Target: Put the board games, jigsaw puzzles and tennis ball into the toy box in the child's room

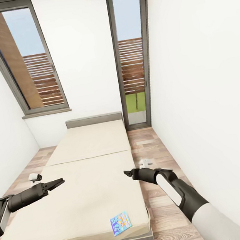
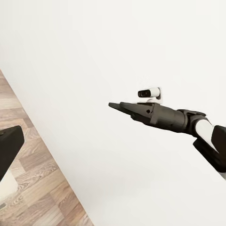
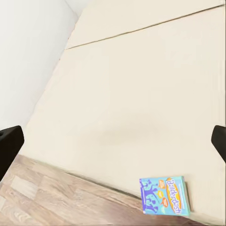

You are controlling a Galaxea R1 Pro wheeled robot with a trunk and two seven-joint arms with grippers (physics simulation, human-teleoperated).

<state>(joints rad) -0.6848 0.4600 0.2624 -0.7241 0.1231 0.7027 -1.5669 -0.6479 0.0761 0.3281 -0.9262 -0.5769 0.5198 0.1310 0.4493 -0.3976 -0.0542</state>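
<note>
1. Nearest the robot, a blue board game [image 1: 121, 223] lies flat on the cream bed [image 1: 88, 187], at the bed's near corner on the robot's right, just inside the edge. In the right wrist view the same box [image 3: 165, 196] shows a blue printed lid and sits close to where the mattress meets the wood-plank floor [image 3: 42, 197].
2. Above the middle of the bed, both arms reach forward, well apart. The left gripper [image 1: 57, 182] has its dark fingers spread wide open, holding nothing.
3. The right gripper [image 1: 127, 173] hangs over the bed's right edge, its fingers also wide open and empty. The left wrist view shows it [image 2: 117, 106] against a white wall.
4. Farther off stands a grey headboard [image 1: 94, 119].
5. Behind it, two tall windows [image 1: 135, 51] are set in the white wall.
</note>
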